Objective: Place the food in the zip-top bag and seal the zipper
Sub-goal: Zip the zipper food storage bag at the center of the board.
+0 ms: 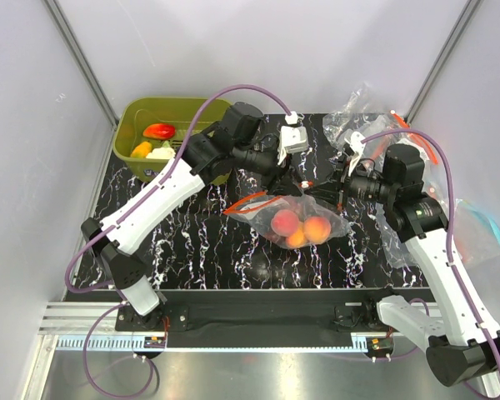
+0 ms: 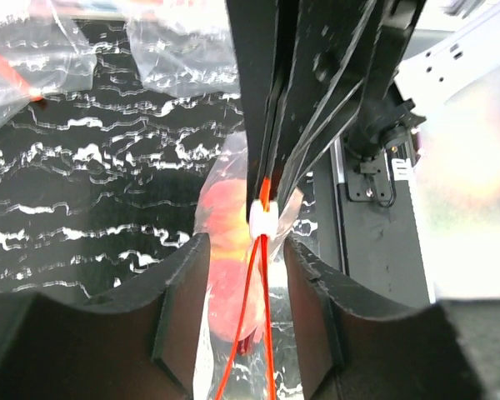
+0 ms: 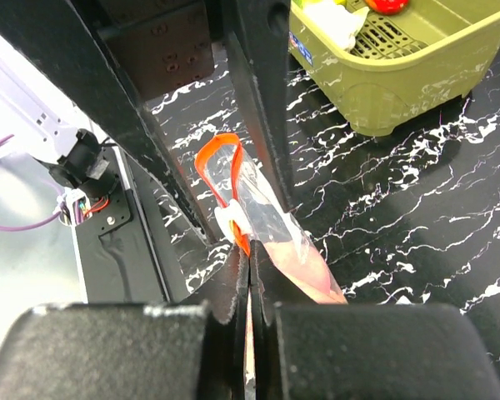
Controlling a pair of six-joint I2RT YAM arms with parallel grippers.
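The zip-top bag (image 1: pixel 298 218) hangs just above the table's middle with three orange-pink peaches (image 1: pixel 286 222) inside; I cannot make out the plum. Its red-orange zipper (image 1: pixel 248 201) runs left from the grippers. My right gripper (image 1: pixel 335 190) is shut on the zipper strip's end (image 3: pixel 248 243), right beside the white slider (image 3: pixel 227 218). My left gripper (image 1: pixel 307 182) is open, its fingers (image 2: pixel 179 287) straddling the zipper (image 2: pixel 254 317) just behind the slider (image 2: pixel 264 218) without touching it. The two strip halves spread apart toward the left wrist camera.
An olive-green basket (image 1: pixel 132 112) at the back left holds a red pepper (image 1: pixel 160 131) and white cauliflower (image 1: pixel 160 153). Crumpled clear bags (image 1: pixel 358 118) lie at the back right. A bag with a light-blue strip (image 1: pixel 483 223) lies at the right edge.
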